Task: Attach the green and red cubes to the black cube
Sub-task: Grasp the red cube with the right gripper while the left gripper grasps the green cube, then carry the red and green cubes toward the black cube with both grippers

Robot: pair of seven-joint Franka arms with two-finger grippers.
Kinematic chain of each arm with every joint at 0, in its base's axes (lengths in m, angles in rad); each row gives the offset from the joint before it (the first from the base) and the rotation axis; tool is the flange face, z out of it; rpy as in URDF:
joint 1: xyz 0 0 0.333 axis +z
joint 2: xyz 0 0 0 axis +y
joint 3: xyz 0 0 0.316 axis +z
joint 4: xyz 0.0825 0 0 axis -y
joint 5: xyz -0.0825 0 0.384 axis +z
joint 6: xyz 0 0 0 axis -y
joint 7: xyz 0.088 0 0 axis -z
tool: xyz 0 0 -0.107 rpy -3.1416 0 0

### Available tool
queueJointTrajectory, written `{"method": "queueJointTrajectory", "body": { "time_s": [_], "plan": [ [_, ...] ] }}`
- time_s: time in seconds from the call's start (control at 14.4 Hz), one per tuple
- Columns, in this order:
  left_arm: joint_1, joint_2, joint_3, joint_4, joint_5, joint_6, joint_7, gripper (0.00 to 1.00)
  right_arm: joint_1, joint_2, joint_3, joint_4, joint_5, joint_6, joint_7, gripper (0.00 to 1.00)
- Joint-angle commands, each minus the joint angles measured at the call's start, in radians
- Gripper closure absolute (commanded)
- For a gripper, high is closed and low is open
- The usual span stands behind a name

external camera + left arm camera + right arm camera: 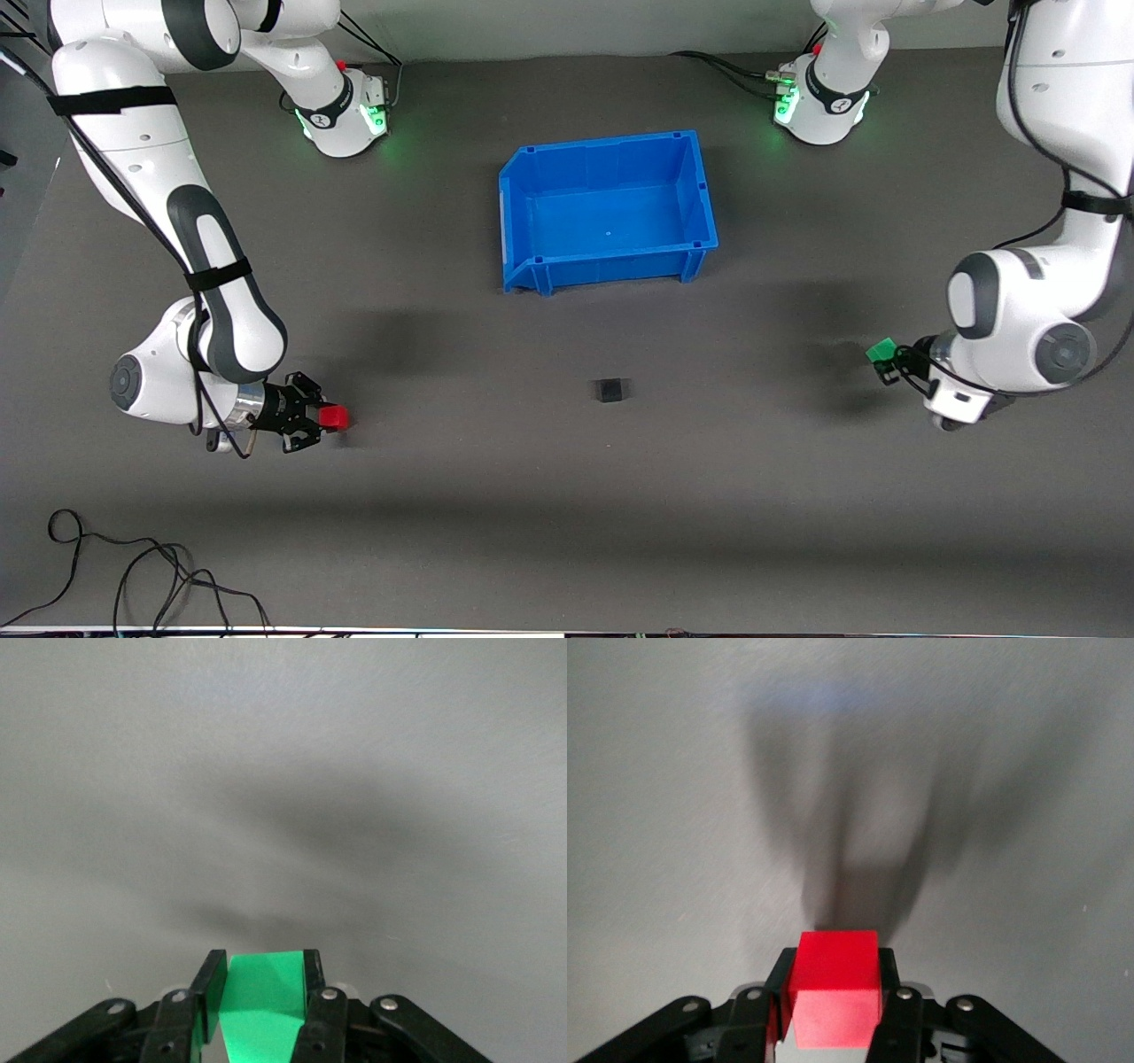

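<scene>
1. Red cube [835, 979] sits clamped between your right gripper's [330, 418] fingers; the green cube [263, 1003] is pinched the same way in the left gripper [886, 358].
2. The black cube [610, 389], small, matte and barely darker than the mat, lies well clear of both sets of fingertips, between them.
3. Push unevenly from either end and it may skid or twist before joining.
</scene>
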Motion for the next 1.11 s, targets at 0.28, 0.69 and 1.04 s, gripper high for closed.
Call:
{"method": "queueJointTrajectory", "body": {
  "time_s": [0.28,0.69,1.04],
  "plan": [
    [-0.16,0.106,-0.003,0.198,-0.146,-0.054,-0.641,1.0,0.138,-0.054,0.002,0.137,0.013,-0.137,0.233,0.74],
    [-0.325,0.206,-0.003,0.227,-0.146,0.155,-1.063,1.0,0.364,0.058,0.005,0.273,0.022,-0.059,0.515,0.74],
    [-0.437,0.241,-0.009,0.252,-0.159,0.258,-1.351,1.0,0.51,0.188,0.005,0.352,0.022,0.069,0.61,0.74]
  ]
}}
